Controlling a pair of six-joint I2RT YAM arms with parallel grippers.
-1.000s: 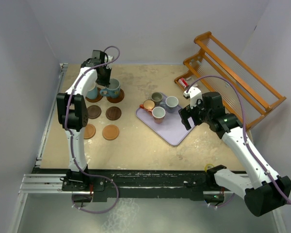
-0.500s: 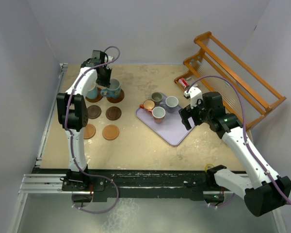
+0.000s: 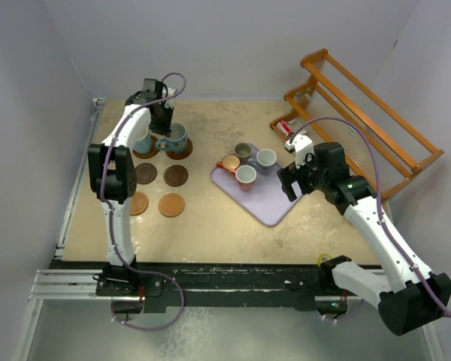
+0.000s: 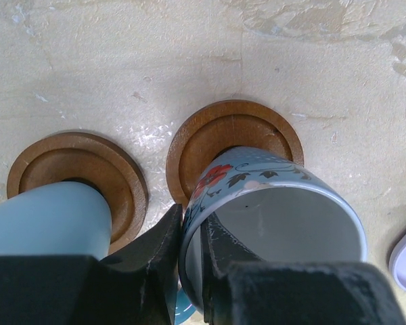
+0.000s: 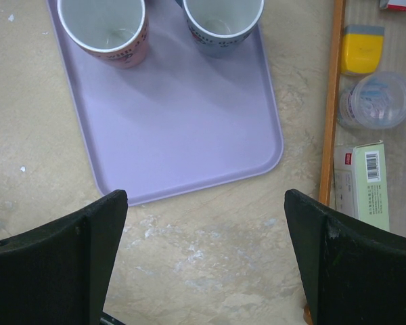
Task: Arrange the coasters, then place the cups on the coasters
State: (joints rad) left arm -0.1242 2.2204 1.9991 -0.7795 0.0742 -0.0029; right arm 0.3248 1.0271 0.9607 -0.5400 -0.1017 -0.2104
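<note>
While the left gripper (image 4: pixel 191 227) pinches the rim of the floral blue cup (image 4: pixel 271 183) on a coaster (image 4: pixel 216 132), the right gripper (image 5: pixel 204 203) hangs spread wide at three o'clock of the tray (image 5: pixel 183 135).

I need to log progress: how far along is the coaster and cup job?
Done: six coasters laid in a grid, plain blue cup on one. In hand: left gripper shut on the floral cup rim, at its coaster. Left: four cups on the lavender tray, four bare coasters; right gripper open.

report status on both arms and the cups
Left end effector shut on floral cup rim, cup over coaster. Right end effector open, empty, above tray. Four cups on tray; plain blue cup crowds the grip.
</note>
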